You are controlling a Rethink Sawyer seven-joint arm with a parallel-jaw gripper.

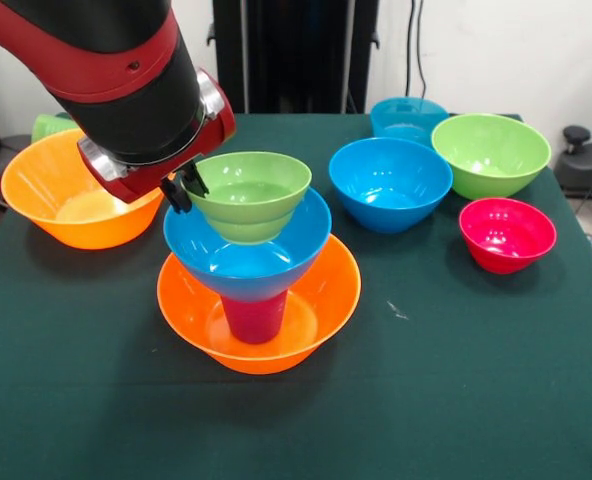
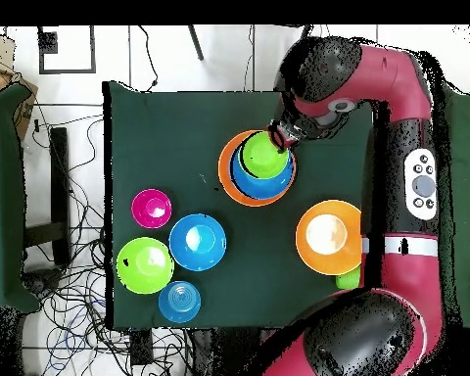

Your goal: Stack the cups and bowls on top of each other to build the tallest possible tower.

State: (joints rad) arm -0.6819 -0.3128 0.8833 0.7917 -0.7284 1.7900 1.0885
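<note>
Eight bowls and two cups are on my count across the green table (image 1: pixel 496 400). I log two orange bowls: one (image 1: pixel 259 325) forms the base of the tower, the other (image 1: pixel 76 190) sits alone near the table's far corner, partly behind the arm (image 1: pixel 116 70) in the front view. Two medium blue bowls: one (image 1: pixel 246 250) rides in the tower, one (image 1: pixel 390 183) stands loose right of the stack. One smaller teal-blue bowl (image 1: pixel 408 118) stands behind that, at the far edge. Two lime green bowls: one (image 1: pixel 249 192) held just above the tower, one (image 1: pixel 490 153) loose at the right, just beside the loose blue bowl. One red-pink bowl (image 1: pixel 507 234) stands nearest the right edge, apart from the rest.

Cups: the purple-magenta cup (image 1: pixel 255 315) stands upright inside the base bowl, carrying the blue bowl above it. The light green cup (image 1: pixel 51 124) shows only as a sliver behind the far orange bowl; overhead it (image 2: pixel 348 280) lies just beside that bowl (image 2: pixel 328 236).

Tower order, bottom to top: orange, purple-magenta cup, blue; three pieces, standing upright near the table's middle.

I see the gripper (image 1: pixel 183 186) at the rim of the held green bowl, its dark fingertips clenched over that rim.
</note>
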